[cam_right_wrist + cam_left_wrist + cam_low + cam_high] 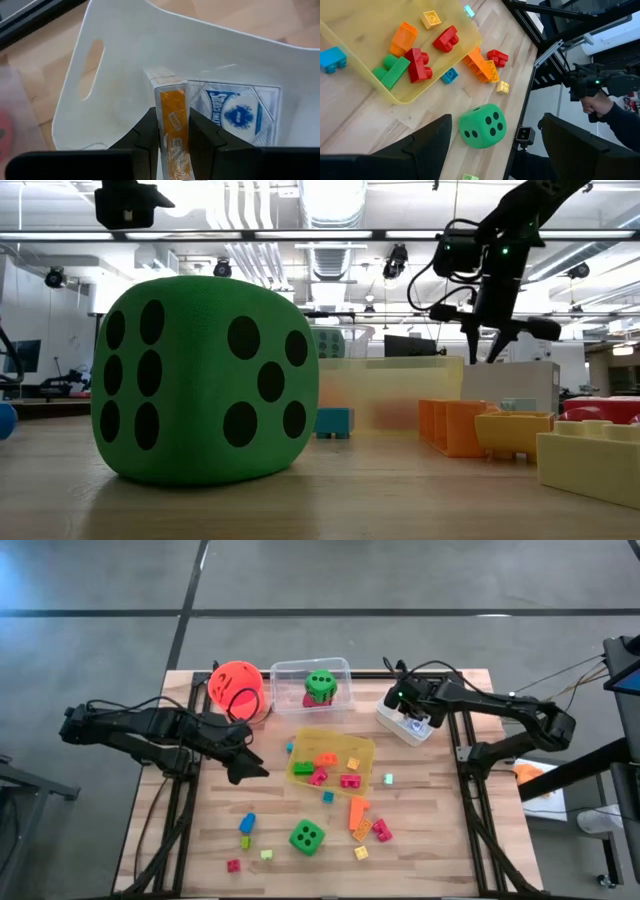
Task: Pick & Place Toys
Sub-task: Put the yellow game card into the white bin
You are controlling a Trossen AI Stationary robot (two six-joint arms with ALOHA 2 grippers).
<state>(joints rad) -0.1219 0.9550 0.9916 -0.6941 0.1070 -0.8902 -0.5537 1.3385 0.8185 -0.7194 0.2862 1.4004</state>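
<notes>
Dice (307, 837) number two, both green; trays (332, 758) number three.

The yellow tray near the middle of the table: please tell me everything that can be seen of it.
The yellow tray is shallow, rectangular, with rounded corners, and looks like see-through plastic. It lies flat on the wooden table, turned a little askew, in front of the clear tray. Inside lie small blocks: an orange block, red blocks, a green block and a yellow block. No claw touches it.
</notes>
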